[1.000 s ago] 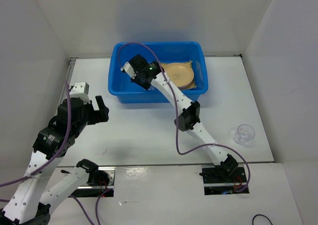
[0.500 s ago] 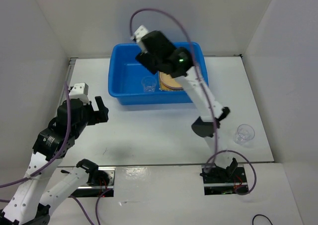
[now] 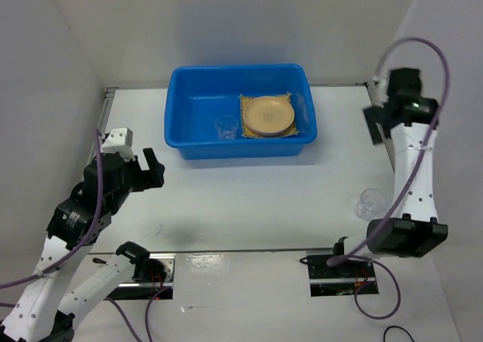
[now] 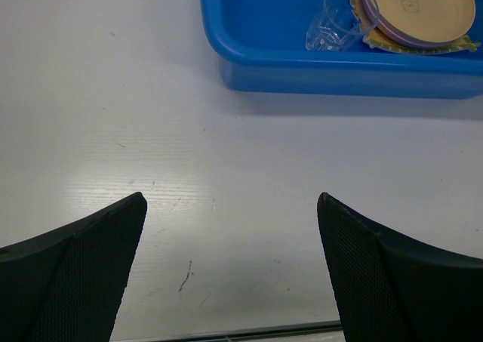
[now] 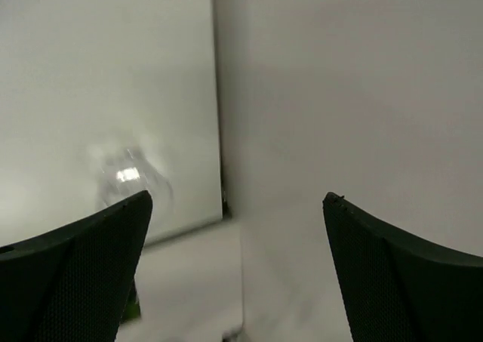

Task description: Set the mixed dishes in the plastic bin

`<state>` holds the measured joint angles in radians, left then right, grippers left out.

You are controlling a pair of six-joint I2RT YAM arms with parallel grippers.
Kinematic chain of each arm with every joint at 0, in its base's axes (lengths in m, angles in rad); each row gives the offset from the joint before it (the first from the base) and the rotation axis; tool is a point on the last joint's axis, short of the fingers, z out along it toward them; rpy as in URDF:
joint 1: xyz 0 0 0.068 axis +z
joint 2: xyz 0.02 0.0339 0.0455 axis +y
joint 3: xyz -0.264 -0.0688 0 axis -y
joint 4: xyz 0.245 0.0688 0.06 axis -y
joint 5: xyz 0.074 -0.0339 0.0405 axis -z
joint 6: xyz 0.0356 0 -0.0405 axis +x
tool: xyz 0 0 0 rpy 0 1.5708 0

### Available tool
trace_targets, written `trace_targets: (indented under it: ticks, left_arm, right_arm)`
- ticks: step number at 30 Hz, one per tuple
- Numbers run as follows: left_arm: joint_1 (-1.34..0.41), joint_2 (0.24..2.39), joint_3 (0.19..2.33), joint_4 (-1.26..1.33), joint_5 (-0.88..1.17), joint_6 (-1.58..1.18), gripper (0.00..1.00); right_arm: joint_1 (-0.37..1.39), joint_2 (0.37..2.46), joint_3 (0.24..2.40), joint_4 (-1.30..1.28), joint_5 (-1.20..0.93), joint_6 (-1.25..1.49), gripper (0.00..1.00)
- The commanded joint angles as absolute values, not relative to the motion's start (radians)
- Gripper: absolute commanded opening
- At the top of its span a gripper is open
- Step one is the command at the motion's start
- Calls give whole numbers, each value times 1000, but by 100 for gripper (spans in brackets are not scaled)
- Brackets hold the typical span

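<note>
Left end effector (image 3: 153, 168), left of frame: fingers spread wide, empty, high over the bare surface (image 3: 249, 198). Looks parked there to keep out of the right arm's way.

Bin (image 3: 192, 104), top centre. Cup (image 3: 225, 127) sits in its middle, just beside the stack. Stack fills the right half: mat (image 3: 246, 100) at the bottom, tan plate (image 3: 268, 114) on top. Flat nesting leaves the left half free.

Top view hides the pink plate. The left wrist view shows its rim (image 4: 374, 21) between tan plate and mat.

Second cup (image 3: 370, 201) stands on the surface at right of frame, well apart from the bin. My read: it's the last item to go.

Right end effector (image 3: 374, 124) is raised at upper right, near the side wall, fingers apart, holding nothing. The top view can't confirm that gap. The right wrist view does, and it puts the cup (image 5: 124, 177) at lower left, blurred, off the finger line. It needs to re-aim before descending.
</note>
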<state>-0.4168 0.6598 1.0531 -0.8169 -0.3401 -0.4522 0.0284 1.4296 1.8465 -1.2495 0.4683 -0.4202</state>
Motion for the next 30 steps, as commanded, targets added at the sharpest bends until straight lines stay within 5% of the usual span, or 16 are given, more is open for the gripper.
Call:
trace_targets:
  ticks: [1,5,13,30]
  left_arm:
    - [-431,650,1049,-779,-353,-468,100]
    - [-431,670,1049,-779,-344,-468,100]
    - [-440,670,1049,-779,-354,-468,100]
    - [-440,680,1049,-779,-354,-477,100]
  right_arm:
    - [-315,1258,1625,-1241,177,-612,98]
    - [-530,1151,1326,-1117,134,-738,98]
    - [-862,1322,1241,-1123,-72,-851,91]
    - [-848,1456,1098,-988,-225,-792,86]
